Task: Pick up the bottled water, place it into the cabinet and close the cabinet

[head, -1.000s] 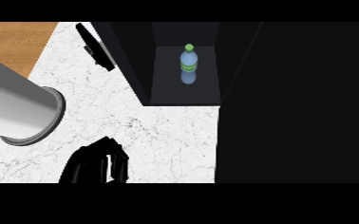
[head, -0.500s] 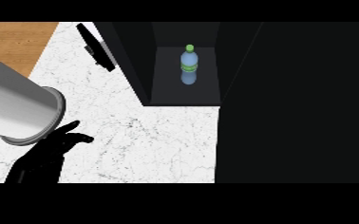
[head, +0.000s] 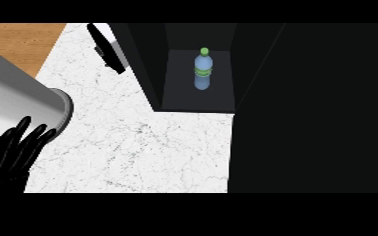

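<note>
Hand state first: your left hand (head: 22, 147) sits at the far left edge of the head view, low over the bench (head: 140, 145), fingers straight and spread apart, nothing in it. Grey metal cylinder stands above it at the left edge. Right hand isn't in view at all, so I can't tell you anything about it.

Moving right: cabinet door (head: 109, 47) hangs swung open at the right of the cabinet (head: 199, 105), seen as a large black panel filling the right of the view. That's the thing your next move turns on, I'd judge. It lies to the right of the left hand, well apart, with bare bench between.

Left of the door: bottled water (head: 203, 70) stands upright inside the cabinet, green cap up, on the dark shelf floor, near the middle of the opening. Looks placed already, no hand touching it.

So what's left is closing. Left hand is the only candidate visible but the door is on the right side. You'd want to get behind the door's outer face and sweep it leftward across the opening.
</note>
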